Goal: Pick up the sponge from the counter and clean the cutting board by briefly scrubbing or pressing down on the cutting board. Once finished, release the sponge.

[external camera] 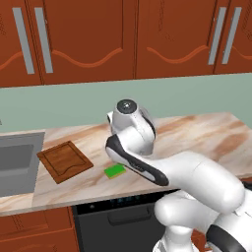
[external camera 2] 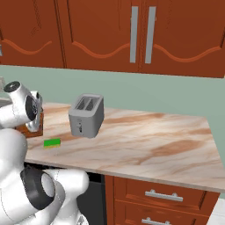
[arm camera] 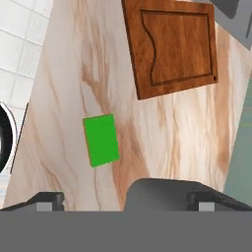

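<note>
The green sponge [external camera: 114, 171] lies flat on the beige marble counter [external camera: 197, 133] near its front edge, also seen as a small block [external camera 2: 52, 143]. To its left rests the dark brown cutting board [external camera: 64, 161], with a grooved border. In the hand view my gripper [arm camera: 125, 203] hovers above the counter, open, its fingertips [arm camera: 47, 201] wide apart with nothing between them. The sponge [arm camera: 101, 140] sits ahead of the tips, a bit left of centre, and the cutting board [arm camera: 172, 47] lies beyond it. My own arm hides the hand in the left base view.
A grey toaster [external camera 2: 86, 115] stands on the counter right of the sponge, its top [arm camera: 162, 192] close under the gripper. The grey sink [external camera: 17, 162] adjoins the board's left. Red-brown cabinets [external camera: 88, 34] hang above; a dark dishwasher front [external camera: 118, 216] is below.
</note>
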